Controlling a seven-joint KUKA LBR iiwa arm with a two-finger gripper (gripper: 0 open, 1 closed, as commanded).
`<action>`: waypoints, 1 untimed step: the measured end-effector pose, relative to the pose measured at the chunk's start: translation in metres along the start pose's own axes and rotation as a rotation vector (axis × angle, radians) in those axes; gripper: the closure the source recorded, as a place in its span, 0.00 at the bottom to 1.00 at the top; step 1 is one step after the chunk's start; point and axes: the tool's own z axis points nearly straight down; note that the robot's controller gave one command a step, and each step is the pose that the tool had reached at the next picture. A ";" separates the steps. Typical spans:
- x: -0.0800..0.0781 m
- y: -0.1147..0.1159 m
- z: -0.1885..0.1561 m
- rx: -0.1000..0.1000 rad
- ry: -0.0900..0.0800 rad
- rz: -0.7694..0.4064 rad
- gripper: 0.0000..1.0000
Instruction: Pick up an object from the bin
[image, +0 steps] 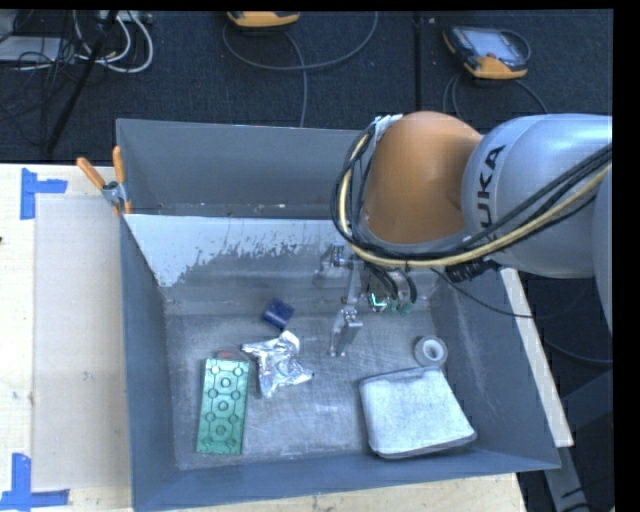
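The grey bin (220, 160) has sloped walls, so its loose things have settled on the flat floor around the tool (341, 340). The arm (545, 200) reaches in from the view's right, its orange cover (420, 175) directly above the tool and hiding much of it. I cannot tell whether the tool is apart or together, and nothing shows held in it.

It hangs over bare floor. A white folded cloth (415, 412) lies nearer the camera and to the right of the tool, and a green perforated card (224, 405) well off to its left. The crumpled foil (278, 365) just left of the tool looks the likeliest pick. A small tape ring (431, 350) is to its right and a blue block (278, 313) to its left.
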 end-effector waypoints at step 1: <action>-0.013 0.022 0.110 -0.001 -0.010 0.057 0.00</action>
